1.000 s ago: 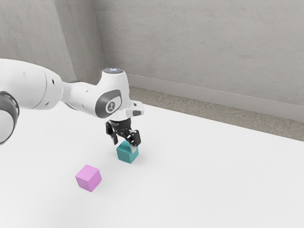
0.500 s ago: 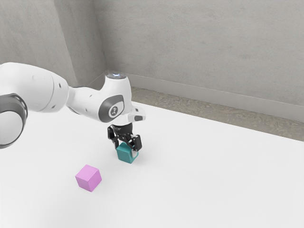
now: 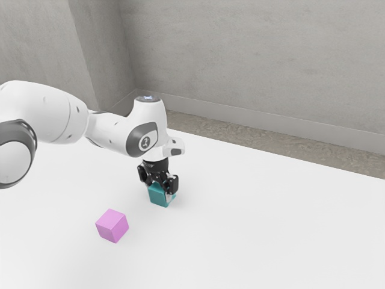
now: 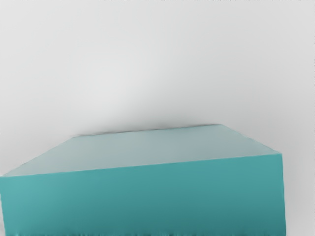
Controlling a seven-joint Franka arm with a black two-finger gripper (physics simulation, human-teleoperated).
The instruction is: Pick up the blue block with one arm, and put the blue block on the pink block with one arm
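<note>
Hand (image 3: 158, 182) lowered since earlier, fingers closed in on blue block (image 3: 158, 195) on table (image 3: 271, 229)

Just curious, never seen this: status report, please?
End effector down on small blue-green cube, resting on white table. Pink cube apart, nothing between.

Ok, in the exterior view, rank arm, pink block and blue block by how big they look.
Largest: arm, by far.
Then pink block and blue block: about alike. The gripper covers the blue one's top and the pink one looks nearer the camera, so I won't rank them.
</note>
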